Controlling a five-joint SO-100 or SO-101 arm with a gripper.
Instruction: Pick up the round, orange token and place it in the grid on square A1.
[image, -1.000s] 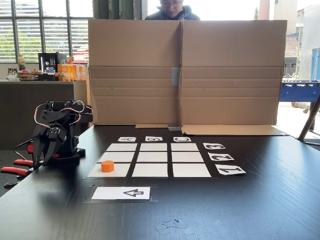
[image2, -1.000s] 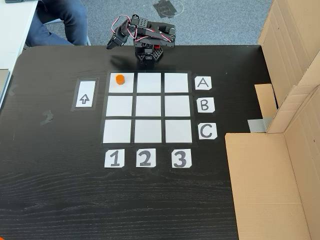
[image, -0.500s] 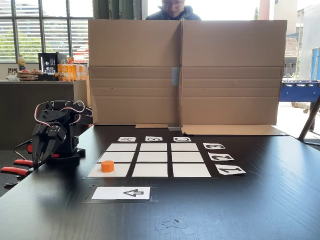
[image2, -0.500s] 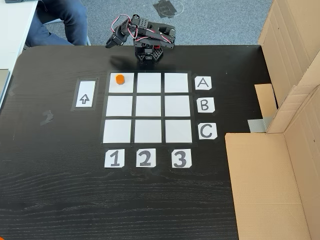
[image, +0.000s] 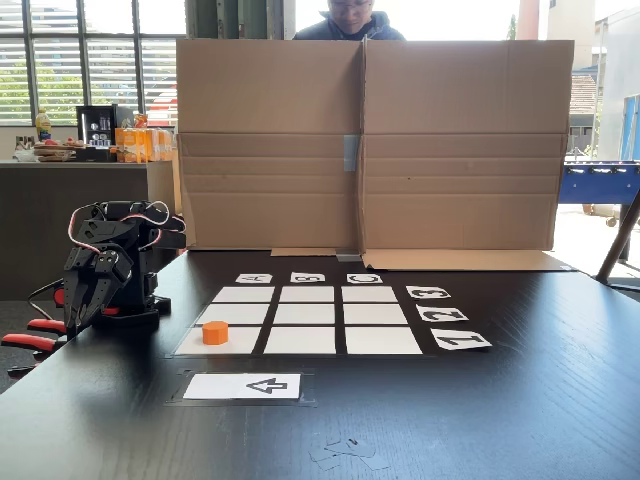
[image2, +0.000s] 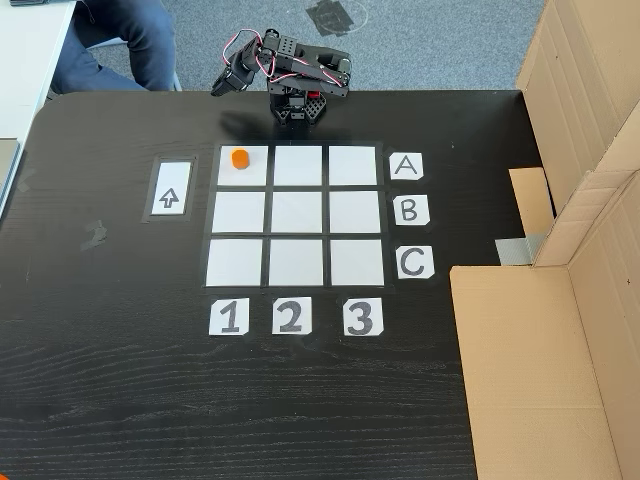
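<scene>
We see the token (image2: 239, 158) sitting flat on square A1 (image2: 243, 172), the corner of the grid (image2: 296, 261) where row A meets column 1 in the view from above. It rests toward the far part of that square, close to the edge nearest the arm, but inside the white. In the low front view the token (image: 215, 332) stands upright on the near-left square (image: 220, 343), nothing touching it.

The arm is folded up at the edge of the surface (image2: 120, 380), and the gripper (image2: 221, 85) hangs off to one side, well apart from the token. From the front the gripper (image: 78, 315) points downward with nothing between its fingers; whether they are parted or pressed together we cannot tell — the dark parts blend.

By our reading the placing is done, so the risks are small ones:
- The token lies near the square's edge — a bump could push it onto the dark gap.
- If the arm swings out low across the grid, it could knock the token off the square.
- The paper squares might lift or slide if dragged on.
- The arrow card (image2: 170, 189) lies just beside the square; a shoved token could land there instead.
</scene>
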